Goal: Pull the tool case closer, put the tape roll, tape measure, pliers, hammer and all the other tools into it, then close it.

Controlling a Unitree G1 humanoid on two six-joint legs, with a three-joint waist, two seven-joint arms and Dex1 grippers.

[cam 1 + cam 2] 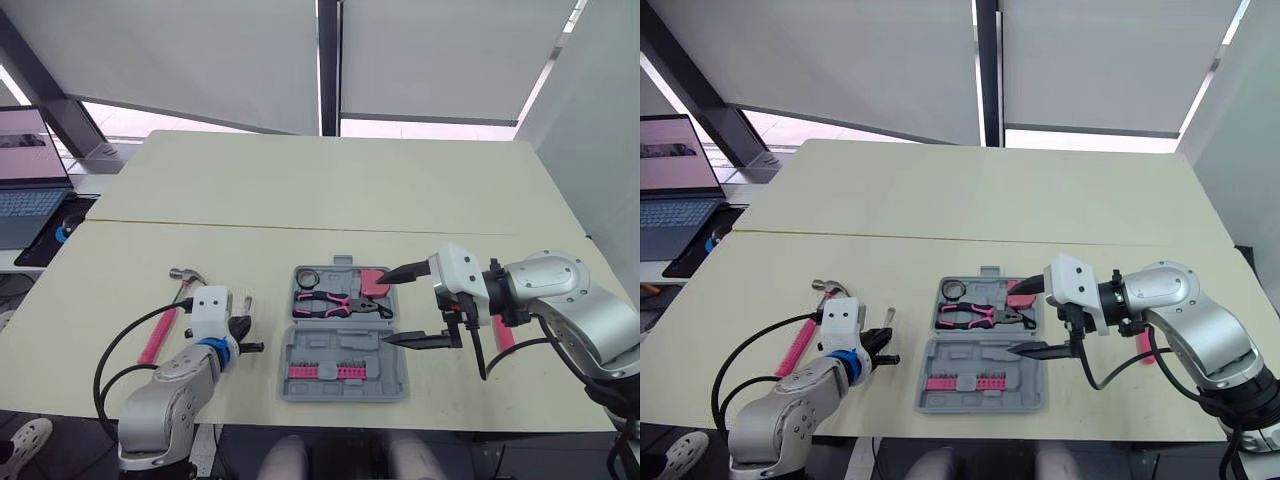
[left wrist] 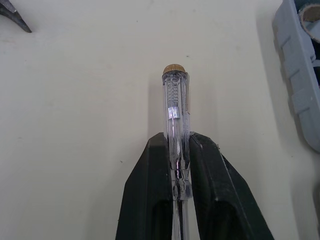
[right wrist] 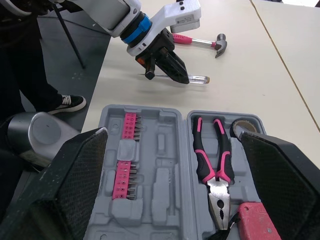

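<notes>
Tool case (image 1: 385,382) lies open near the worktop's front edge, with a pink bit strip (image 1: 325,370) in its near half. Just left of it, the left gripper (image 1: 242,334) is clamped on the handle of a clear screwdriver (image 2: 175,100). The right gripper (image 1: 383,311) hangs spread wide and empty over the case's right side. Pliers (image 1: 330,303), tape roll (image 1: 306,276) and tape measure (image 1: 372,285) sit in the far half. The hammer (image 1: 160,330) lies out toward the left edge. Loading appears under way: the screwdriver next needs carrying over the case wall into a free slot.
</notes>
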